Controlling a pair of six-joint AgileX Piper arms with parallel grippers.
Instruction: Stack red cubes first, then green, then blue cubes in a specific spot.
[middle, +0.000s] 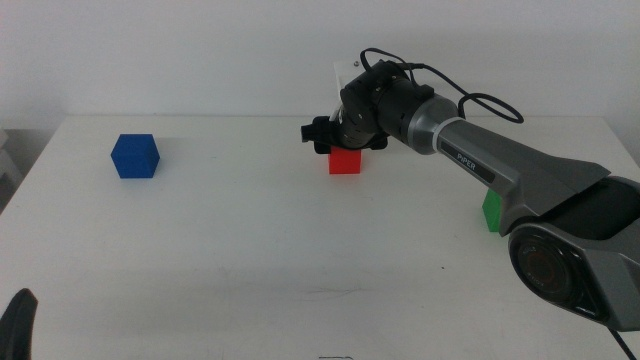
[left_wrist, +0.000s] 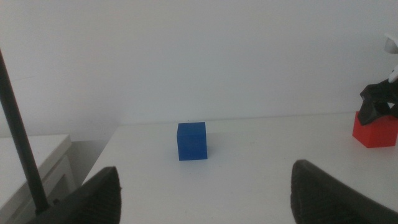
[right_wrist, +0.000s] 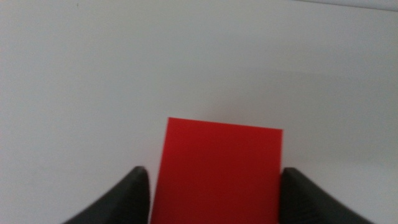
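- Red cube (middle: 345, 161): small, matte, plain faces; sits flat on the white tabletop (middle: 250, 240) near the far middle, between the right gripper's (middle: 340, 143) fingers (right_wrist: 134, 186).
- Blue cube (middle: 135, 156): same size, deep blue, flat at the far left, well apart from the red one.
- Green cube (middle: 491, 212): bright green, at the right, mostly hidden behind the arm.

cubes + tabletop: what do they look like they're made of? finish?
Red cube, blue cube and green cube: flat even colour, no glare, sharp edges; looks like matte plastic or painted wood, can't tell which. Table: smooth plain white, faint soft reflections; probably laminate. Right gripper straddles the red cube, jaws dark and dull. Left gripper waits, open.
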